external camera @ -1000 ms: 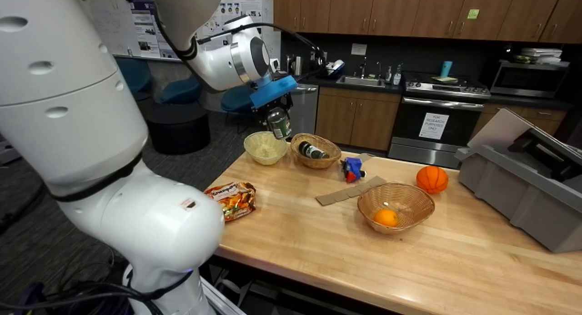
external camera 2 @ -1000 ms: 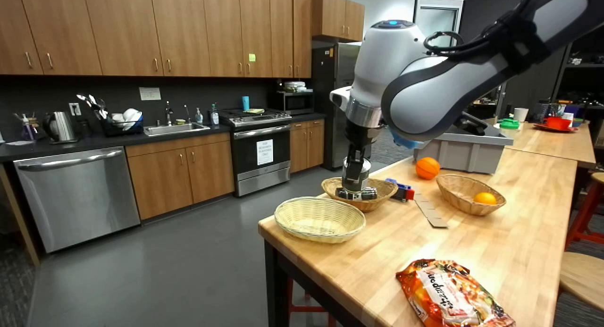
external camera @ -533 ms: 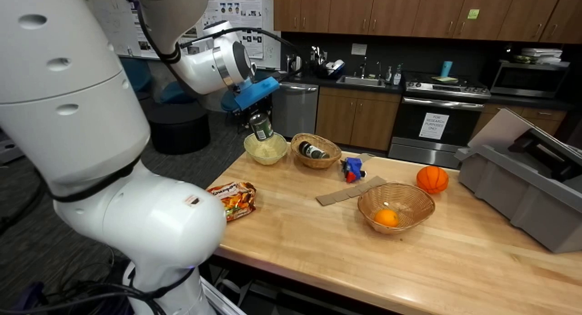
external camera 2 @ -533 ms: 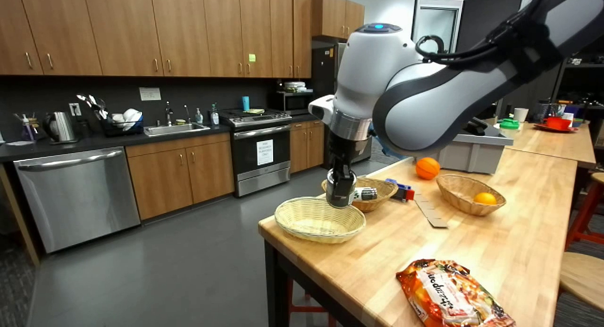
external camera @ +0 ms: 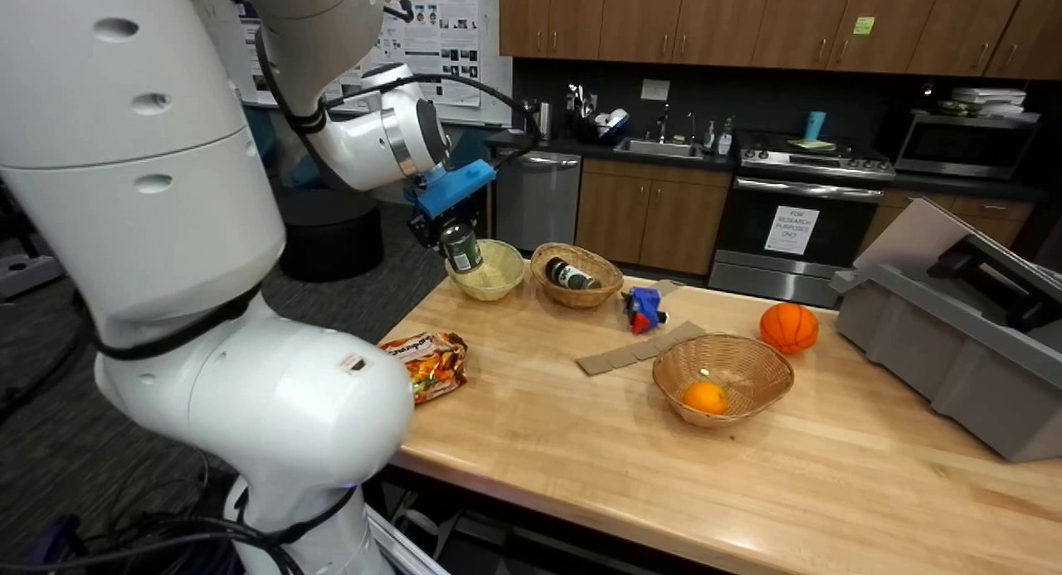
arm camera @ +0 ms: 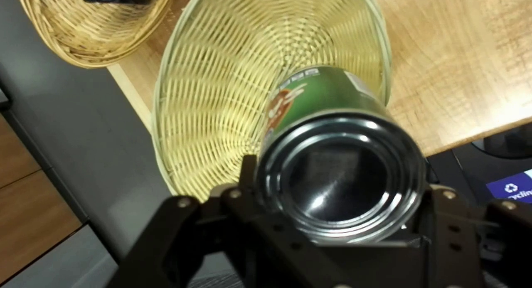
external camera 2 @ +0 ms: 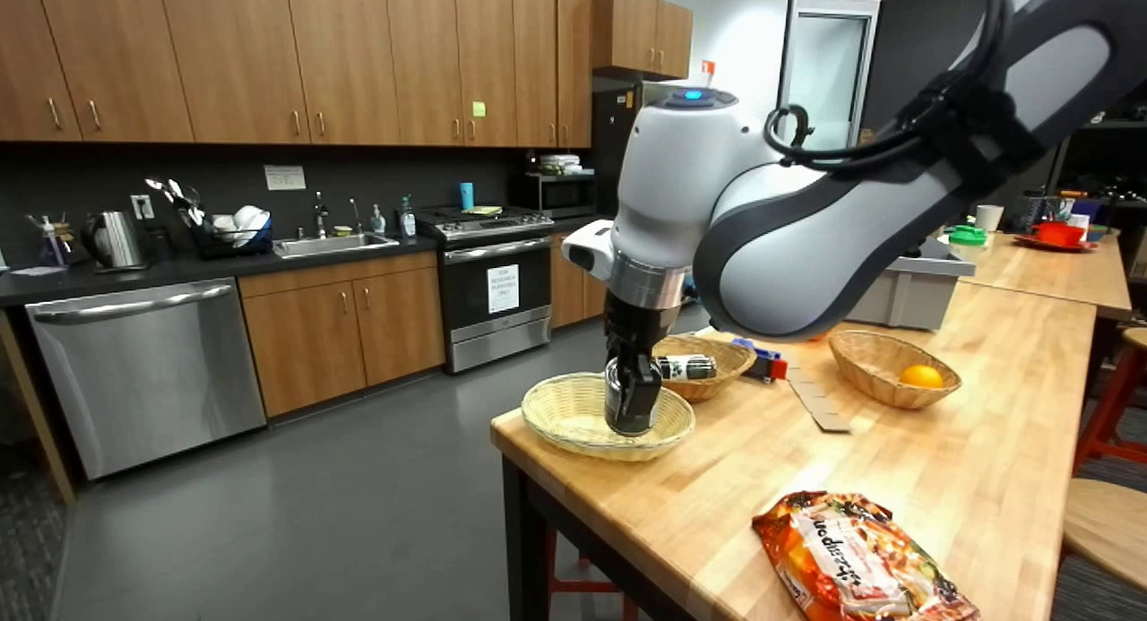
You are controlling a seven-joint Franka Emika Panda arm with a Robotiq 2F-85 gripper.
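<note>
Now, in both exterior views, the green can has been lowered toward the pale basket — a carry seems well along. In the wrist view, it is grasped by the pincer, partly over that basket.

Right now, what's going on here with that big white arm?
A white robot arm has its gripper shut on a green can, holding it tilted at the pale basket. Whether the can touches the basket, I can't tell. A brown basket beside the pale one holds a dark container lying on its side, and a packet lies on the wooden table.
</note>
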